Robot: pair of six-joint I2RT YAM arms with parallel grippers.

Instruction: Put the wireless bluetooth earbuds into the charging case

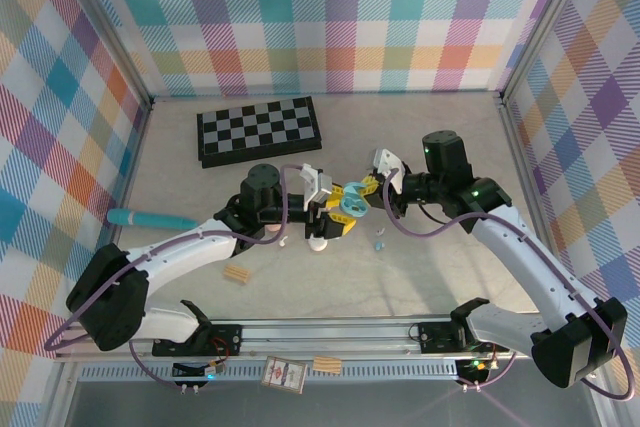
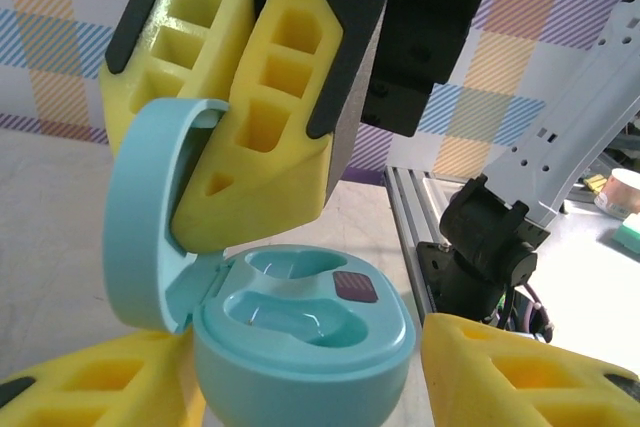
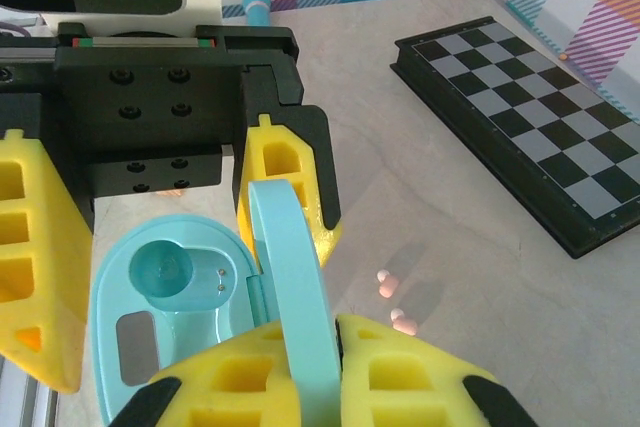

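Where the arms meet mid-table in the top view, the left gripper closes around and the right gripper clamps the open light-blue charging case, with a blue earbud loose on the table near it. Left wrist: left fingers stand open around the case base, right fingers pinch the lid, both wells empty. Right wrist: two pink earbuds lie on the table near the case.
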